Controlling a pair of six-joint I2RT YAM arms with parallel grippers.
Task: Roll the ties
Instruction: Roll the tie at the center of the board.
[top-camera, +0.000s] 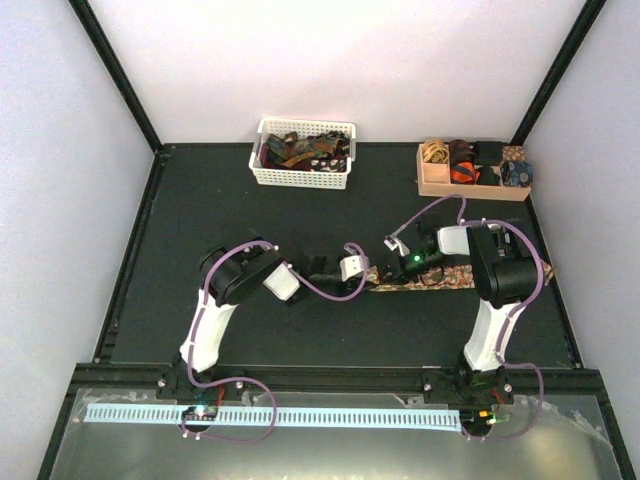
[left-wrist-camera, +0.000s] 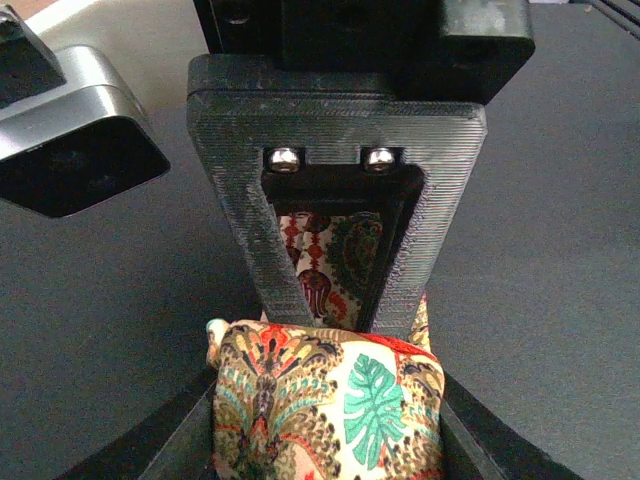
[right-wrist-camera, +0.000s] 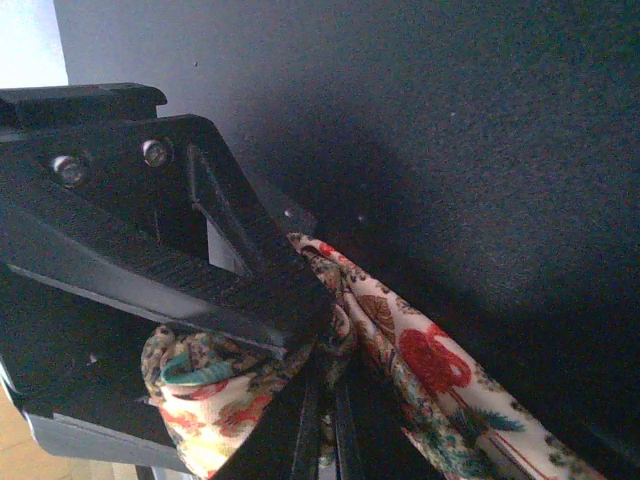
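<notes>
Floral red-green-beige fabric tie (top-camera: 445, 280) lies in front of the tan wooden box (top-camera: 470, 190) full of rolled ties (top-camera: 462, 158), loose ties (top-camera: 305, 150) fill the white slatted plastic basket (top-camera: 300, 180) left of the box, and the left gripper (left-wrist-camera: 330, 420) is closing on the floral tie while the right gripper pinches it.

The top external camera hangs high above and behind the arm bases (top-camera: 200, 385), tilted forward over the whole worktop (top-camera: 200, 200). From there the white basket (top-camera: 300, 178) lies toward 12 o'clock and the wooden box (top-camera: 470, 190) toward 1 o'clock, both far off. The left wrist camera sits very close behind the left gripper (left-wrist-camera: 330, 390), facing along its fingers over the floral tie (left-wrist-camera: 300, 410). The right wrist camera is equally close, looking past the right gripper (right-wrist-camera: 325, 400) at 6 o'clock of its view onto the dark worktop. All three views share the floral tie at mid-worktop.
</notes>
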